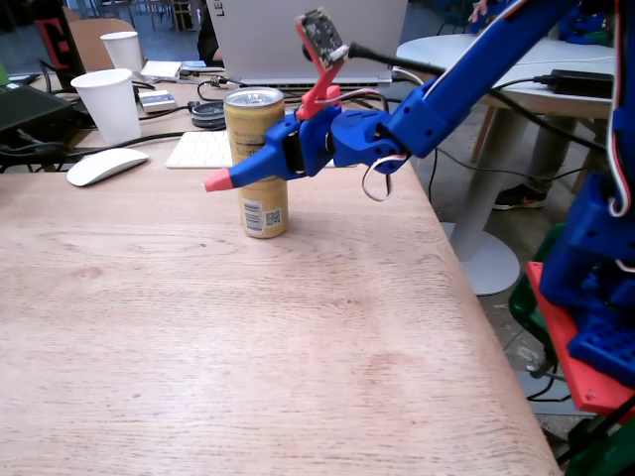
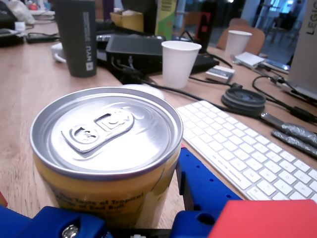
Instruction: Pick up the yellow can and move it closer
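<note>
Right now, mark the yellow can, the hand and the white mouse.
yellow can (image 1: 264, 210): fixed view, lower side wall above the barcode.
hand (image 1: 220, 181): fixed view, by the red fingertip.
white mouse (image 1: 105, 166): fixed view, top shell.

Looks like a shared office or uni workspace. Wooden desk (image 1: 248, 337) w/ white keyboard (image 2: 237, 148), mouse (image 1: 104, 166), open laptop (image 1: 308, 40), cables, 2 paper cups (image 1: 109, 104). Grey tumbler (image 2: 75, 34) marked NYU. Round white table (image 1: 496, 59) behind, more chairs & desks further back in wrist view.
</note>
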